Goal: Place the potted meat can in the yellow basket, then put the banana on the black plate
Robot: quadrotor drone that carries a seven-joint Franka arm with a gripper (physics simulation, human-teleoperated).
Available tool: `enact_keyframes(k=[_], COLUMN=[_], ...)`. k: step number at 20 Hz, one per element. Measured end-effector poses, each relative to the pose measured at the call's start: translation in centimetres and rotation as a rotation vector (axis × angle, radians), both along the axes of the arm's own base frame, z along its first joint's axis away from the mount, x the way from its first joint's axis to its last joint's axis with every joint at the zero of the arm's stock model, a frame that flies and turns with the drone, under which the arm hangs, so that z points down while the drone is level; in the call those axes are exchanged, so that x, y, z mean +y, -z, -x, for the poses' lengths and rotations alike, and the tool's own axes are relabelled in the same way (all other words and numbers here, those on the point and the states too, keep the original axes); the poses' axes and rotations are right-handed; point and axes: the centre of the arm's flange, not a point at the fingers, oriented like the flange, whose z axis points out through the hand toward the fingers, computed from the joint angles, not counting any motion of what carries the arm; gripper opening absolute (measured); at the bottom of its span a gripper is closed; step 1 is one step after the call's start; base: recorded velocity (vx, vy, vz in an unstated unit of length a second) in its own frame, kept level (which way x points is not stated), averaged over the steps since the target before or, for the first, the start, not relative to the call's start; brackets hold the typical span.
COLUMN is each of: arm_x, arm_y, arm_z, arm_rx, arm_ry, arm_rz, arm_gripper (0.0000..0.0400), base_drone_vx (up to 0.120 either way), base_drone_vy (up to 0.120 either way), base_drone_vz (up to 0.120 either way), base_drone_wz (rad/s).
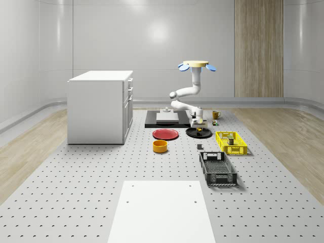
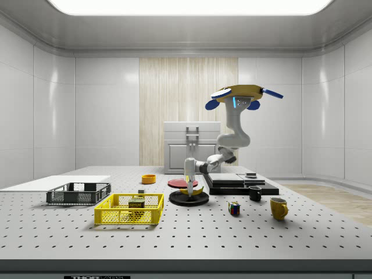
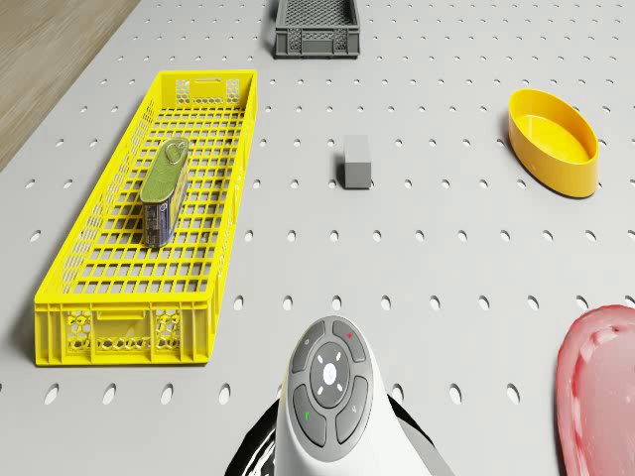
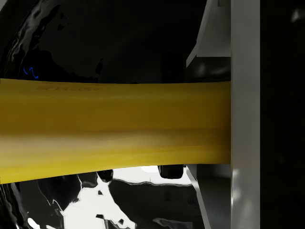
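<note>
A: Gripper point(image 2: 190, 185) state?
B: Closed around the banana point(image 2: 192, 190), right at the black plate point(image 2: 189, 199). Drone point(image 2: 239, 93) hovered behind it.
A: Can?
B: Potted meat can point(image 3: 164, 190) lay inside the yellow basket point(image 3: 79, 238).

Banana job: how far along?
Done: potted meat can lies in the yellow basket. In hand: banana is at the black plate, gripper on it; drone hovers above. Left: release and retreat.
</note>
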Motion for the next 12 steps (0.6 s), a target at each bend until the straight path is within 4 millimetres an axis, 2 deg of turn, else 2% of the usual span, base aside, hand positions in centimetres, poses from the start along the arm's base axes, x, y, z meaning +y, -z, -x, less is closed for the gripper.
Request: enact_keyframes(k=[2, 4, 7, 12], arm_x=[0.2, -0.1, -0.1, 0.0], arm_y=[-0.3, 0.1, 0.6, 2.5], arm_z=[-0.1, -0.1, 0.0, 0.0], arm_rx=[0.001, -0.004, -0.004, -0.003], arm_ry=[0.021, -0.090, -0.069, -0.047], arm_rz=[-0.007, -0.065, -0.041, -0.021], arm_gripper=[0.0191, 0.0261, 0.0334, 0.0381], base_drone_vx=[0.000, 0.000, 0.000, 0.000], base_drone_vy=[0.000, 0.000, 0.000, 0.000], base_drone_vz=[0.000, 0.000, 0.000, 0.000], base_drone_wz=[0.000, 0.000, 0.000, 0.000])
